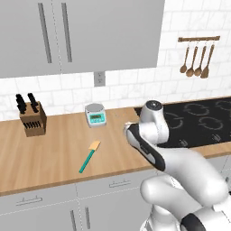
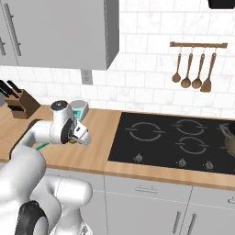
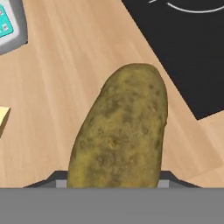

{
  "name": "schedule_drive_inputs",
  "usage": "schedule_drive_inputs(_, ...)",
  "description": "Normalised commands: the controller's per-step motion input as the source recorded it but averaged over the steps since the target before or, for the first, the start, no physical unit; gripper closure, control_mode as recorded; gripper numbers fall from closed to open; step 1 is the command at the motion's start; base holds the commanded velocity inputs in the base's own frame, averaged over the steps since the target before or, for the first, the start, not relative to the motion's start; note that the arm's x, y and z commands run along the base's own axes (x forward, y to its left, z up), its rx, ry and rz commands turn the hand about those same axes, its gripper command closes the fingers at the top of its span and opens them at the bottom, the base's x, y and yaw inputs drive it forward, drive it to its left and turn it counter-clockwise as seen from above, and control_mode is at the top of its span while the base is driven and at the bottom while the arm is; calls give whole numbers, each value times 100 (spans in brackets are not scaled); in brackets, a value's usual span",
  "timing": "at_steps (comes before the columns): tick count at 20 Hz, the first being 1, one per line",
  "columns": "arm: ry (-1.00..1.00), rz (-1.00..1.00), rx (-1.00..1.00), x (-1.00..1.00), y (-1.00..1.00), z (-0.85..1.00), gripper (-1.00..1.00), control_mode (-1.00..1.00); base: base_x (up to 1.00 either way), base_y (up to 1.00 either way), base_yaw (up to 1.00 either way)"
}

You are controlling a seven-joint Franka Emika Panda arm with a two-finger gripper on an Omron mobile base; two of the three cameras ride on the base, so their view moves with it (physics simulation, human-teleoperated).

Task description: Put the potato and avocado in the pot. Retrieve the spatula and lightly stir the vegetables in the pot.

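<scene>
The potato (image 3: pixel 120 131) fills the middle of the hand view, a lumpy brown-green thing sitting right between the fingers of the claw (image 3: pixel 113 183), which looks clamped on it (the tips are mostly hidden behind the potato, just dark bits poking out on either side). It's up above the wooden counter (image 3: pixel 78 65), near the corner of the black stovetop (image 3: pixel 188 48).

The spatula (image 1: pixel 89 156) with the teal handle and pale blade lies flat on the counter, left of the arm (image 1: pixel 149 131), blade end pointing toward the backsplash. In the hand view a bit of its blade shows at the left edge.

The pot (image 2: pixel 229 137) is way over at the right edge of the right base view, on the far side of the stovetop, well apart from the claw.

Just behind the spatula there's a small kitchen scale (image 1: pixel 95 114) with a teal screen, and further left a knife block (image 1: pixel 32 118). Wooden spoons (image 2: pixel 193 69) hang on a rail above the stovetop.
</scene>
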Motion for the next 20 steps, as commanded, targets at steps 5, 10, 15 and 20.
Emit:
schedule_drive_inputs(5,0,-6,3,-53,-46,100,100,-100,0,0,0)
schedule_drive_inputs(10,0,-12,2,-80,-18,90,100,-100,0,0,0)
schedule_drive_inputs(15,1,-5,0,-36,-9,15,100,100,-24,-24,-3)
schedule_drive_inputs(20,0,0,0,0,0,0,100,100,-18,-99,-8)
